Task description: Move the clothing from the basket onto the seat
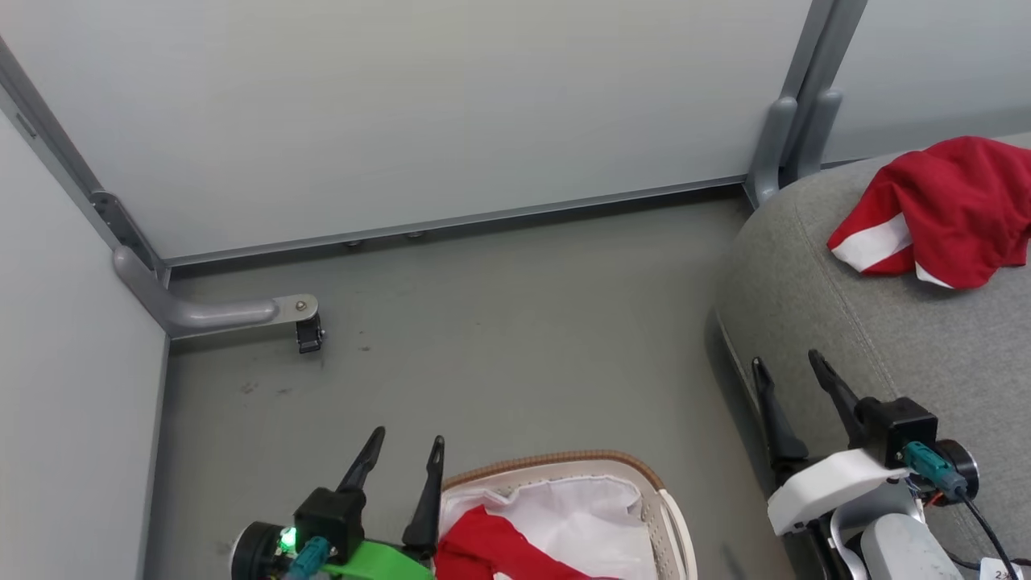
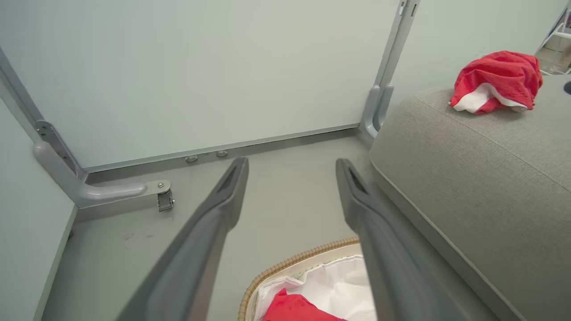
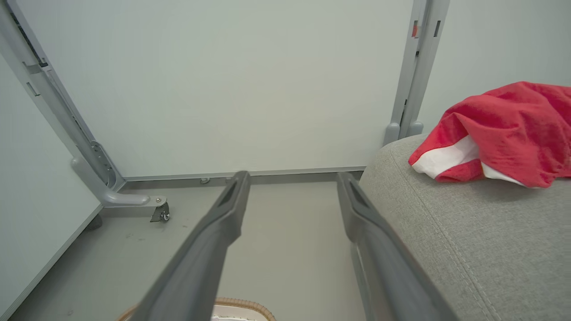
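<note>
Left gripper [image 1: 408, 437]: fingers apart, empty, just left of basket [image 1: 564, 461] | Right gripper [image 1: 785, 360]: fingers apart, empty, at seat [image 1: 886, 338] near edge | Red garment [image 1: 491, 548]: inside basket | Red-and-white garment [image 1: 950, 201]: on seat, far right

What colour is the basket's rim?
Brown, woven; the basket's rim shows best in the left wrist view.

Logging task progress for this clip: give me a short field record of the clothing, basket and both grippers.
moved: red and white garment, crumpled on the grey seat
left to move: red garment on the white liner in the basket
basket place: on the floor beside the seat
left gripper: fingers open, empty, near the basket's rim
right gripper: fingers open, empty, at the seat's edge
</note>
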